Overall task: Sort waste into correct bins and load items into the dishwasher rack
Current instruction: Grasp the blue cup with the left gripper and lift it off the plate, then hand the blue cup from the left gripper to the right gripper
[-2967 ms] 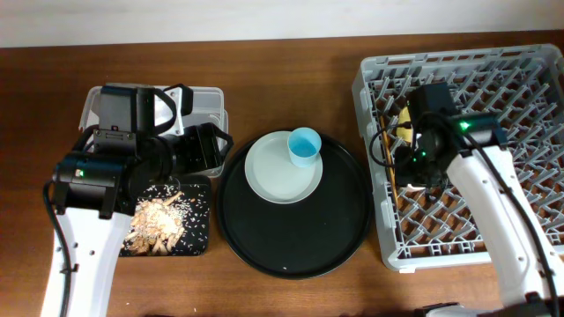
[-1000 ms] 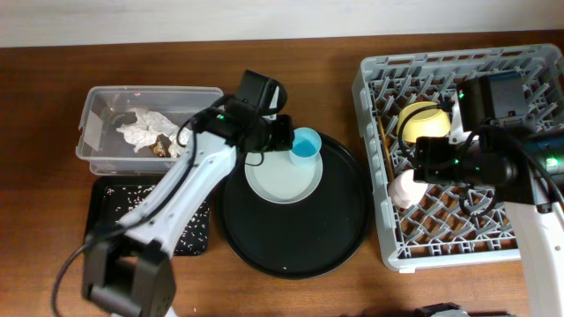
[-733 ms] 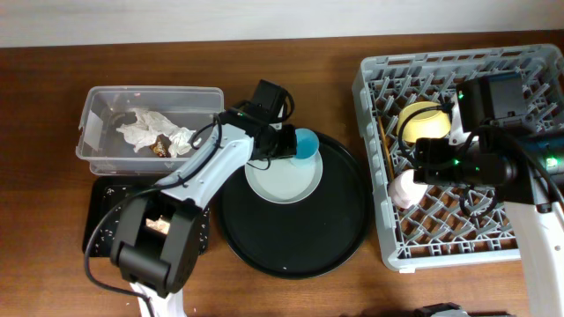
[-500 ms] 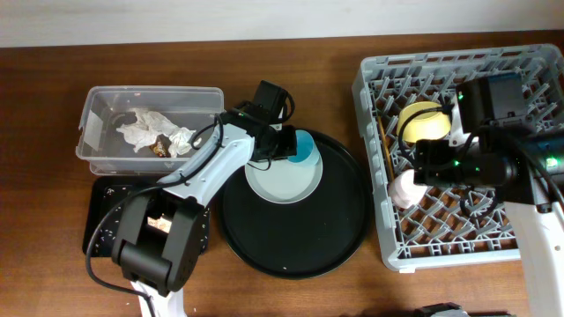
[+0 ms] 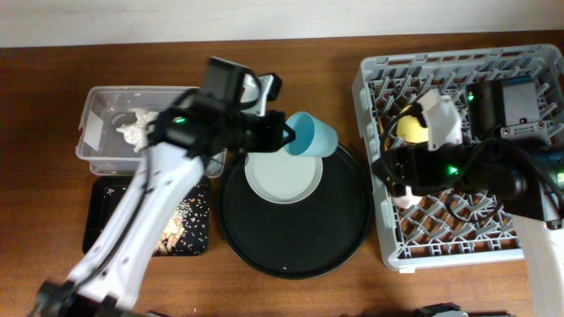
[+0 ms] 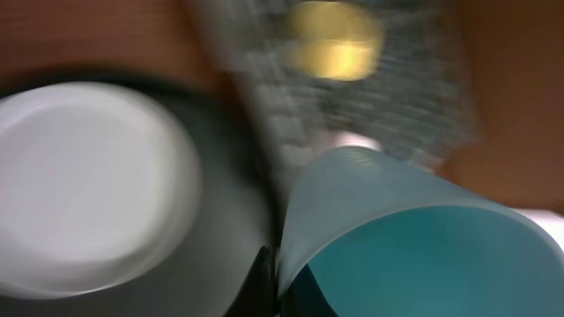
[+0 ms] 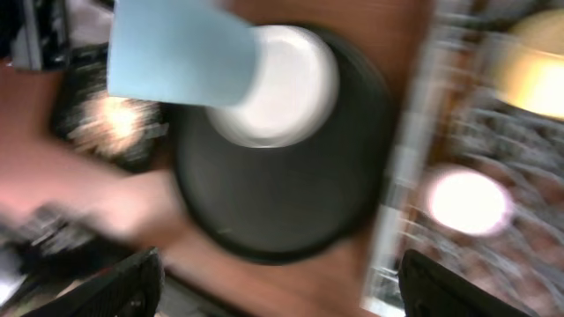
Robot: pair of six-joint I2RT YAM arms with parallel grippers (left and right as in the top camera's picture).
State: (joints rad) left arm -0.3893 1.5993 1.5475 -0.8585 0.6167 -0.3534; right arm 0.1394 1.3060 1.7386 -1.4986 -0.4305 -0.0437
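Observation:
My left gripper (image 5: 289,136) is shut on the rim of the light-blue cup (image 5: 312,135), which hangs tilted above the far edge of the round black tray (image 5: 295,251). In the left wrist view one finger (image 6: 263,280) presses the cup (image 6: 414,238) wall. The pale plate (image 5: 282,180) lies bare on that tray. My right gripper (image 5: 385,169) is open and holds nothing, at the left edge of the dishwasher rack (image 5: 529,62). The yellow bowl (image 5: 407,129) and the pink cup (image 5: 401,199) sit in the rack, partly under the right arm.
The clear box (image 5: 99,99) at the far left holds crumpled tissues (image 5: 134,126). In front of it, the shallow black tray (image 5: 101,220) carries food scraps (image 5: 172,224). The wrist views are blurred by motion.
The left gripper has shut on the blue cup and lifted it off the plate, tipping its mouth toward the left. The right gripper has opened wider and risen away from the pink cup.

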